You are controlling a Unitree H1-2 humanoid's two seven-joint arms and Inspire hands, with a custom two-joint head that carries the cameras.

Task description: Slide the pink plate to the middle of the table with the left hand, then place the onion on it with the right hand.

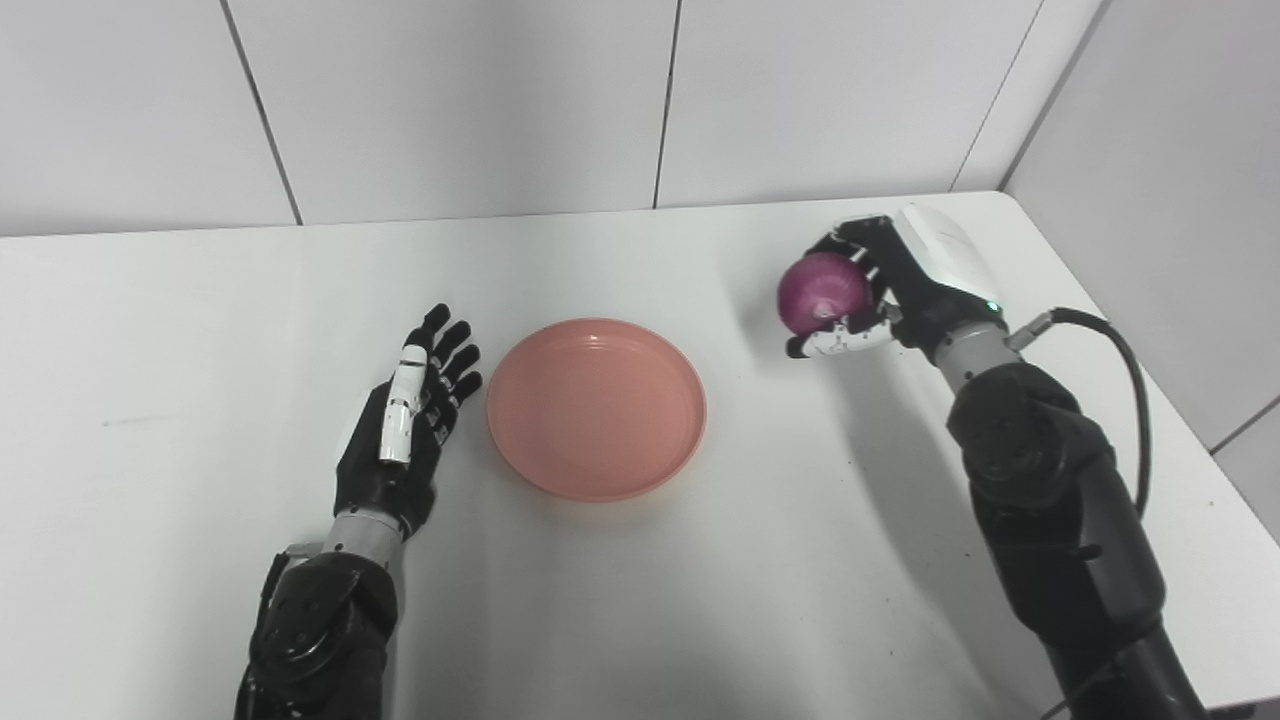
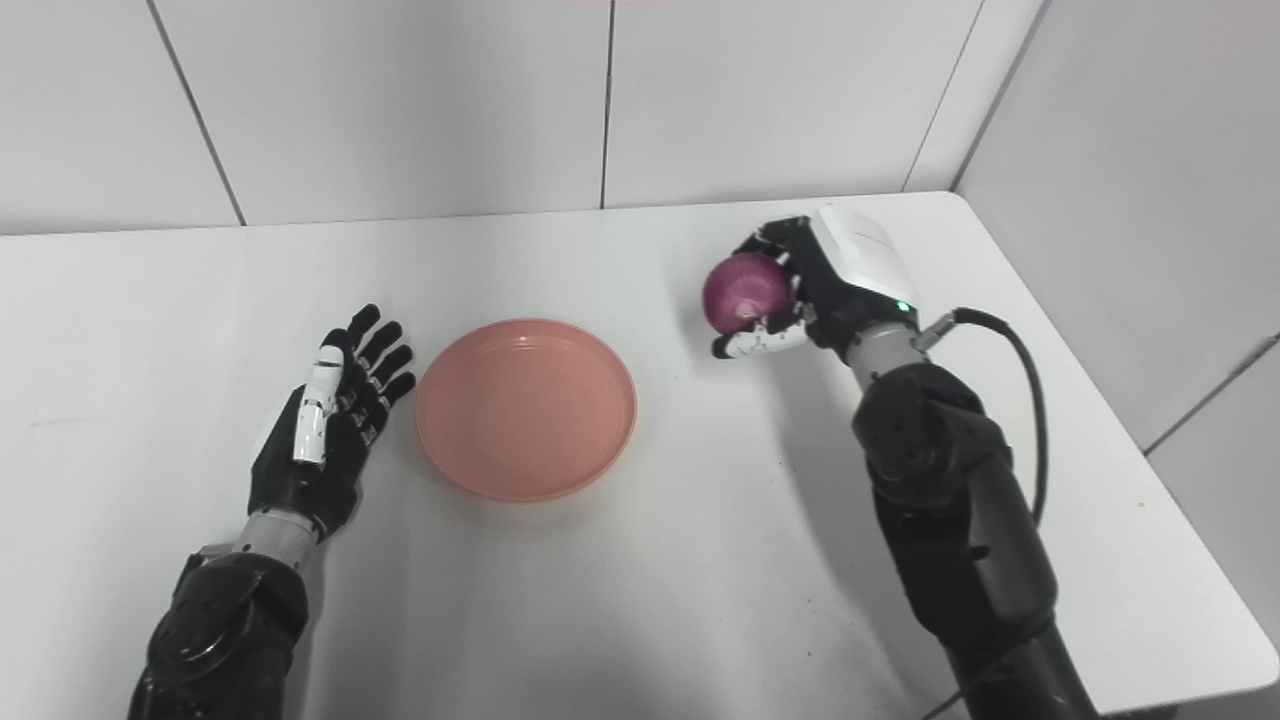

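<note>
A pink plate (image 1: pixel 596 406) lies empty near the middle of the white table (image 1: pixel 700 600). My left hand (image 1: pixel 405 420) is open, its fingers stretched out flat just left of the plate's rim, close to it but holding nothing. My right hand (image 1: pixel 885 285) is shut on a purple onion (image 1: pixel 824 292) and holds it above the table at the right, well to the right of the plate. The same scene shows in the right eye view, with the plate (image 2: pixel 525 406) and the onion (image 2: pixel 747 291).
A black cable (image 1: pixel 1125 370) loops off my right forearm. The table's right edge (image 1: pixel 1130 330) runs near my right arm. White wall panels stand behind the table and at the right.
</note>
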